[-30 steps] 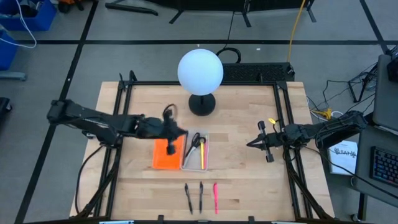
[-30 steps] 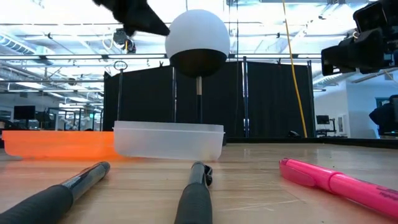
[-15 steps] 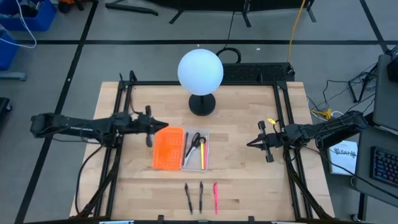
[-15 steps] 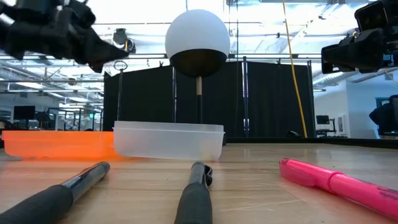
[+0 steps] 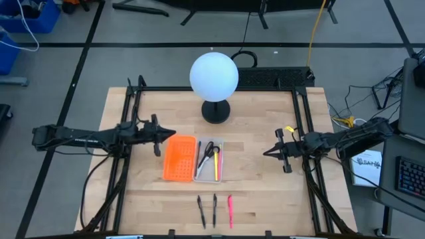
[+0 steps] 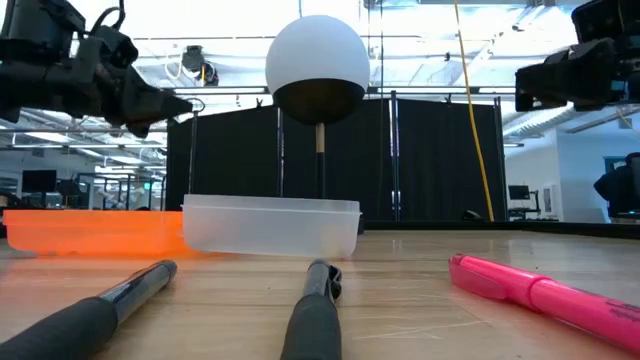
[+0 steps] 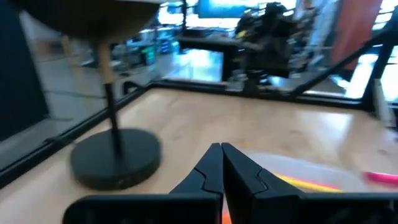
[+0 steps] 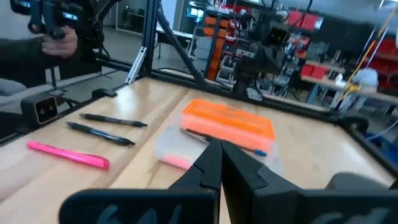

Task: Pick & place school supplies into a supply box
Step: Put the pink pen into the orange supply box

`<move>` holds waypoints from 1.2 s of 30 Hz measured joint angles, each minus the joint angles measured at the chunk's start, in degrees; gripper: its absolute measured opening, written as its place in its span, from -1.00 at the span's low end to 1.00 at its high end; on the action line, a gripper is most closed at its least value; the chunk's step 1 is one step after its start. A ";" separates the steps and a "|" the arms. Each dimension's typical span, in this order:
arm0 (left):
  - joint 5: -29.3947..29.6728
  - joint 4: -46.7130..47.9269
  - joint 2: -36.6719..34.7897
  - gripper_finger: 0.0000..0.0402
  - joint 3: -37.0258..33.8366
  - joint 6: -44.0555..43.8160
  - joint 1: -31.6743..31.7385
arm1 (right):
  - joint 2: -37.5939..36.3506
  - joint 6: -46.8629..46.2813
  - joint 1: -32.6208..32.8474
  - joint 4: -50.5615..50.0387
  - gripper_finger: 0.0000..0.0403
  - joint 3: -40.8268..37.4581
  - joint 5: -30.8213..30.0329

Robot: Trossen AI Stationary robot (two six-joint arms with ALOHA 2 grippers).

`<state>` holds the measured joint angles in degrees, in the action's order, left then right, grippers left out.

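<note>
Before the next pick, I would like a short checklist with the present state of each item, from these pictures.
1. Left hand empty, fingers shut: ok.
2. Right hand empty, fingers shut: ok.
3. Clear plastic tray half of the supply box already holds scissors and pens: ok.
4. Orange grid-patterned half uncovered: ok.
5. Pink marker and two black pens wait outside, apart: ok.
6. White globe lamp behind the box, near the path: cannot tell.

You've got a white globe lamp (image 5: 214, 77) on a round black base (image 5: 215, 111) near the table's (image 5: 265, 179) far edge, about mid-width. Behind that edge there's a black curtain (image 6: 430, 160), plus a yellow cable (image 5: 317, 30) hanging from above.
</note>
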<state>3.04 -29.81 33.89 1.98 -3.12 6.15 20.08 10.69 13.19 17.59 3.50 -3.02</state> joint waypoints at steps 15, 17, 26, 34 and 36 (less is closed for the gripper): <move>3.01 9.00 0.21 -0.98 0.00 2.39 0.00 | 35.71 -11.26 16.05 -4.19 -1.00 25.76 -22.15; 3.01 9.14 0.22 -0.97 0.00 2.71 0.00 | 44.13 -11.75 19.58 -13.96 -1.00 37.19 -29.81; 2.98 8.81 0.20 -0.85 0.00 2.85 0.00 | 75.39 -32.89 26.78 -53.55 -1.00 86.54 -36.99; 2.82 8.99 0.20 -0.95 0.00 -0.37 0.00 | 91.67 -63.80 26.38 -70.67 -1.00 105.26 -24.72; 2.83 8.99 0.20 -0.98 0.00 -0.41 0.00 | 94.05 -73.27 25.77 -72.80 -1.00 105.29 -19.39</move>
<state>5.87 -20.82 34.09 1.98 -3.54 6.15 114.13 -62.57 38.96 -55.20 108.79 -22.41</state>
